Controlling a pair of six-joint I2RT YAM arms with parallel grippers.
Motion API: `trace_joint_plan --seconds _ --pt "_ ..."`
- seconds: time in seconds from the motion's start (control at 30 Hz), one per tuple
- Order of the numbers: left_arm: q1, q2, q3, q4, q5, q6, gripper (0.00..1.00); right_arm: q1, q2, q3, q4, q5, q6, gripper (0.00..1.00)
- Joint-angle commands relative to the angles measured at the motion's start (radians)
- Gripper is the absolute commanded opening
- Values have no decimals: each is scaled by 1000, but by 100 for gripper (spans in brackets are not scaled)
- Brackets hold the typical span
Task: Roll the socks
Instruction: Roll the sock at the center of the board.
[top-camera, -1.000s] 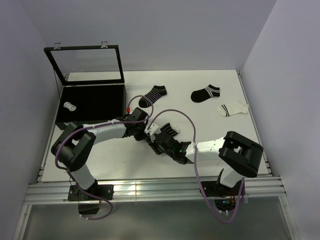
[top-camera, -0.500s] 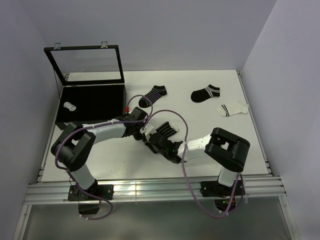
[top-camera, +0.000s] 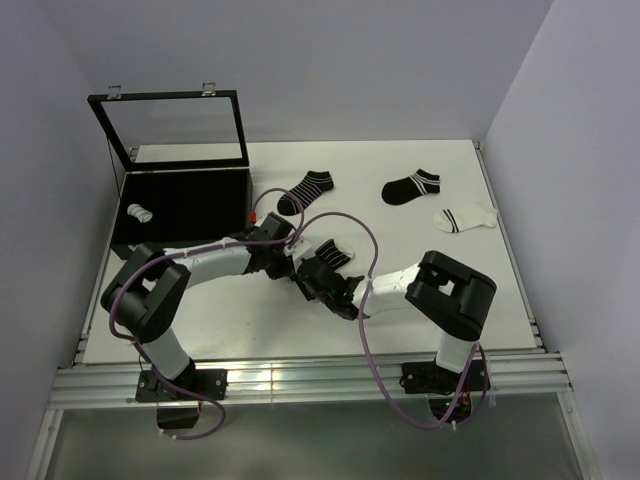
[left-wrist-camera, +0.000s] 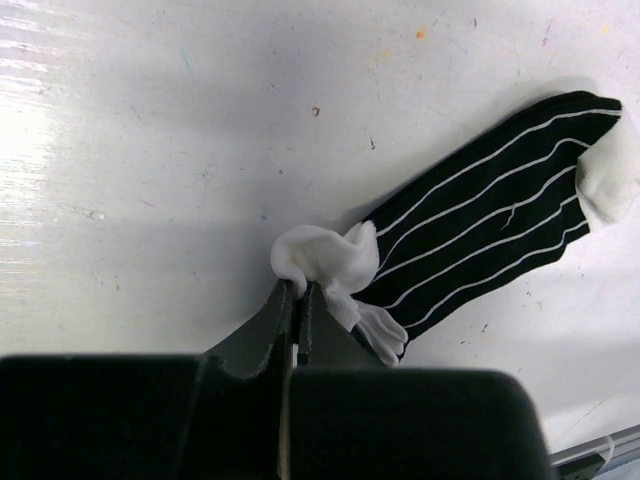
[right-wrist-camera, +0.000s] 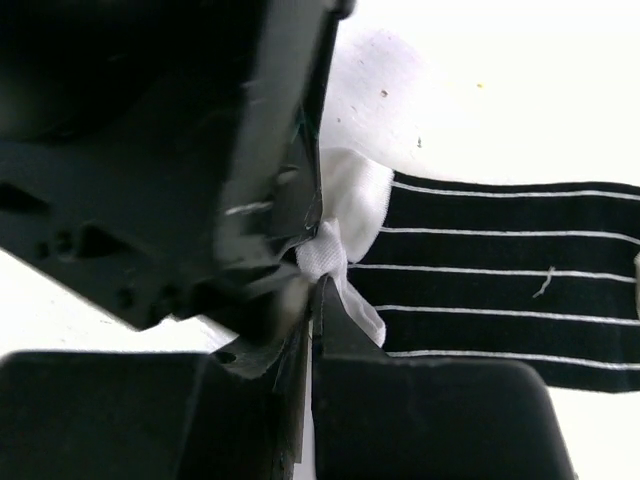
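Observation:
A black sock with thin white stripes lies flat near the middle of the table. It fills the right of the left wrist view and of the right wrist view. My left gripper is shut on the sock's bunched white end. My right gripper sits tight against the left one, shut on the same white end. Three more socks lie flat farther back: a black one, another black one and a white one.
An open black box stands at the back left with its glass lid raised. A rolled sock lies inside it. The left arm's dark body fills the upper left of the right wrist view.
My right gripper has slid left along the sock up to the left gripper and shut on the white end. The left gripper has stayed shut in place.

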Motion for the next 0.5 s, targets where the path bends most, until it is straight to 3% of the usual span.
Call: trace_joint_plan --seconds 0.0,0.17,0.27,0.3,0.47 --pt "-13 -32 -4 -46 41 7 4 -59 50 -12 -120 -179 71 0" --pt "-1 -85 -35 -20 22 -33 17 -102 10 -35 -116 -323 99 0" --pt "11 -131 -55 0 8 -53 33 -145 -13 -41 -119 -450 123 0" --pt "17 -156 -61 5 -1 -56 43 -159 -15 -41 -120 -484 133 0" --pt "26 -228 -110 57 -22 -72 65 -261 -9 -9 -156 -743 202 0"
